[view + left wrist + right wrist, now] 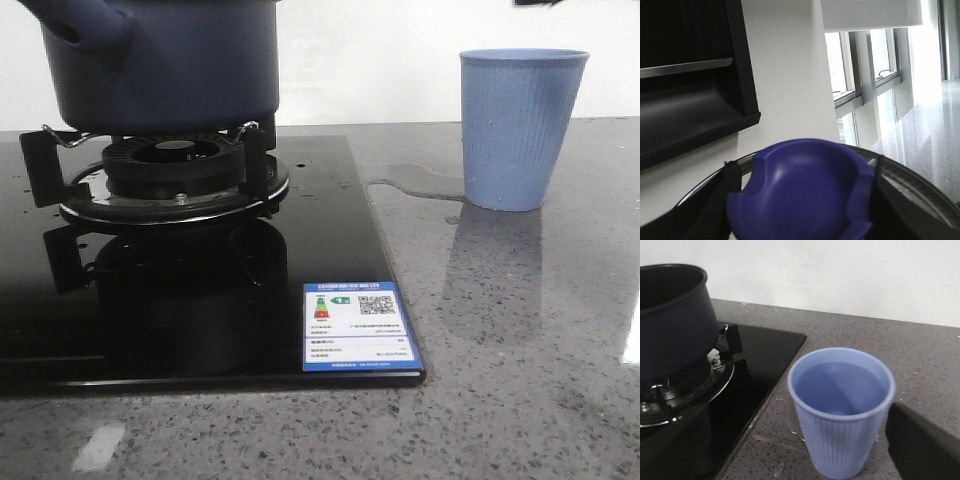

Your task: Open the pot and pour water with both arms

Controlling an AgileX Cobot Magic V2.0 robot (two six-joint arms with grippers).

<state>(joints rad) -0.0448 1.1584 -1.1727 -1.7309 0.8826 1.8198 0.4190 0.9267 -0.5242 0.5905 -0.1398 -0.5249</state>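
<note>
Your large round dark navy-blue pot (165, 65) sits on the black metal pan supports of a gas burner (172, 170), its stubby hollow side handle pointing toward the upper left corner of the front view. The right wrist view shows the pot's mouth uncovered, the rim bare. The burner is set in a glossy black glass cooktop (330, 240), which carries a blue-and-white energy label (357, 327) near its front right corner and lies on a speckled grey stone counter (520, 380).

To the right of the cooktop, well apart from the pot, you see a ribbed light-blue cup (520, 128) standing upright on the counter, with a thin wet patch (420, 182) spreading from its base toward the cooktop. From the right wrist camera the cup holds clear water to just below its rim.

Your left gripper (800, 200) is pinched on a rounded purple-blue knob (800, 192), its black fingers (715, 210) pressed against either side, with the curved edge of a glass lid (920, 182) showing behind it, raised in front of a white wall and windows.

Of your right gripper, only one black finger (922, 445) shows, just beside the cup; you cannot tell whether it is spread or closed.
</note>
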